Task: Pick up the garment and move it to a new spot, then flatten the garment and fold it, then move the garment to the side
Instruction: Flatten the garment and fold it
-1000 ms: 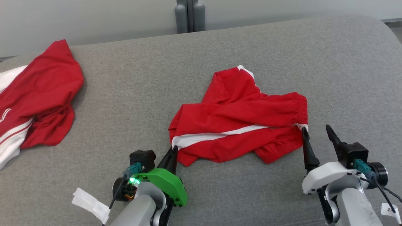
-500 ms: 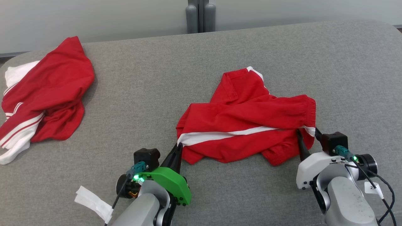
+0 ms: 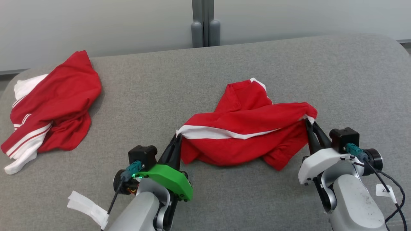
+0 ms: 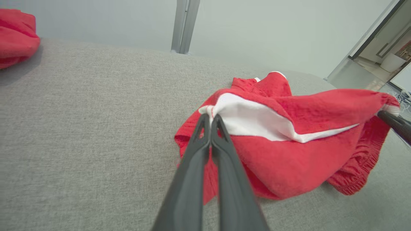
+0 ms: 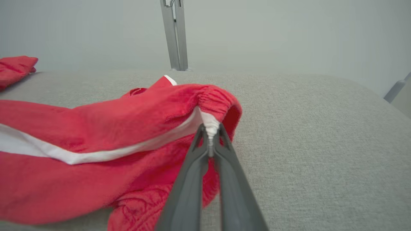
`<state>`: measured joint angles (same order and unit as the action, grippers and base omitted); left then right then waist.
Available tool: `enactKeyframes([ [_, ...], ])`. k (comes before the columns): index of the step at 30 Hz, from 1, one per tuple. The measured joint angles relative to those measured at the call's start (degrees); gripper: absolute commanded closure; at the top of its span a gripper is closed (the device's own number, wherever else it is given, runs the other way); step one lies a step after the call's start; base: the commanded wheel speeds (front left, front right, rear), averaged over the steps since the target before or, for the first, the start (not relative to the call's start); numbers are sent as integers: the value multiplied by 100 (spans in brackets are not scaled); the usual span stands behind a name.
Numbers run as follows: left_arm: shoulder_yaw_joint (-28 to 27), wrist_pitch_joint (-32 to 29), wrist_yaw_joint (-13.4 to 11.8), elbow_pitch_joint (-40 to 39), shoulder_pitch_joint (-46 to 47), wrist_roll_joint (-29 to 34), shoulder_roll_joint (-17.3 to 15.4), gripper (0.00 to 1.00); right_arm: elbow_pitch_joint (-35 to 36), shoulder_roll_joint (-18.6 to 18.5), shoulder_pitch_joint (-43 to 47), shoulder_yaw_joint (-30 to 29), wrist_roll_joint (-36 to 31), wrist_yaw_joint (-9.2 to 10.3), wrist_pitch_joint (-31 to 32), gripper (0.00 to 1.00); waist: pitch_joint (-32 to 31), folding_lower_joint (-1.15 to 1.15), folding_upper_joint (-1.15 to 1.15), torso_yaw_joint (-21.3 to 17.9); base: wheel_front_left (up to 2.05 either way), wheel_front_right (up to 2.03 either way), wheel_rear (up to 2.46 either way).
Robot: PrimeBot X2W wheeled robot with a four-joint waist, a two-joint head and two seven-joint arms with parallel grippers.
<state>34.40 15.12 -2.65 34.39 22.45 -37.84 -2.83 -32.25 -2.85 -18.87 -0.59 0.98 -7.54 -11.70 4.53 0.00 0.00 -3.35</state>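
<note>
The garment (image 3: 247, 128) is a pair of red shorts with a white side stripe, crumpled at the middle of the grey cushion (image 3: 160, 96). My left gripper (image 3: 178, 137) is shut on its left hem corner, where the white stripe ends. In the left wrist view that gripper (image 4: 210, 117) pinches the white edge of the garment (image 4: 289, 134). My right gripper (image 3: 310, 123) is shut on the elastic waistband corner at the right. The right wrist view shows this gripper (image 5: 210, 130) clamping white fabric of the garment (image 5: 112, 128). Between both grips the stripe edge is lifted slightly.
A second red and white garment (image 3: 51, 102) lies bunched at the cushion's far left. A white tag (image 3: 86, 208) hangs near my left arm. Grey posts (image 3: 205, 22) stand behind the cushion against a pale wall. Bare cushion lies to the right and in front.
My right gripper moved up to the waistband corner and shut on it. Both ends of the stripe edge have risen off the cushion. The head camera shifted.
</note>
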Motion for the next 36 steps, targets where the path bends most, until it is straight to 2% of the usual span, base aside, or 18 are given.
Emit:
enactKeyframes([
  [6,-397,0,-88,-968,-41,537,-224,100,1327,-138,260,183,352,0,60,100,-297,0,0,-25,0,0,0],
  [11,-612,-1,-148,-2169,-38,769,-565,100,2728,-298,472,226,516,0,240,100,-574,0,0,-26,0,0,0],
  [13,-657,-105,-252,-2776,2,945,-798,100,3328,-331,554,174,605,1,316,100,-677,0,0,-25,0,0,0],
  [19,-869,-806,-479,-4586,205,1280,-1534,100,5065,-309,748,105,690,1,668,100,-867,0,0,-72,0,0,0],
  [24,-1020,-1511,-589,-5612,454,1382,-1944,100,5917,-350,893,43,681,1,1061,100,-856,0,0,-132,0,0,0],
  [27,-1055,-1785,-617,-5704,542,1428,-2100,100,6047,-407,967,15,572,2,1292,100,-782,0,0,-148,0,0,0],
  [30,-1007,-1896,-617,-5520,545,1348,-2062,100,5902,-360,1026,121,632,2,1418,100,-671,0,0,-161,0,0,0],
  [33,-977,-1960,-593,-5160,544,1102,-1891,100,5443,-350,1001,241,655,2,1471,100,-514,0,0,-174,0,0,0],
  [34,-983,-1958,-552,-5012,559,924,-1786,100,5236,-349,902,278,686,2,1455,100,-440,0,0,-180,0,0,0],
  [36,-967,-1968,-435,-4656,785,927,-1777,100,4791,-386,529,354,713,2,1332,100,-276,0,0,-188,0,0,0],
])
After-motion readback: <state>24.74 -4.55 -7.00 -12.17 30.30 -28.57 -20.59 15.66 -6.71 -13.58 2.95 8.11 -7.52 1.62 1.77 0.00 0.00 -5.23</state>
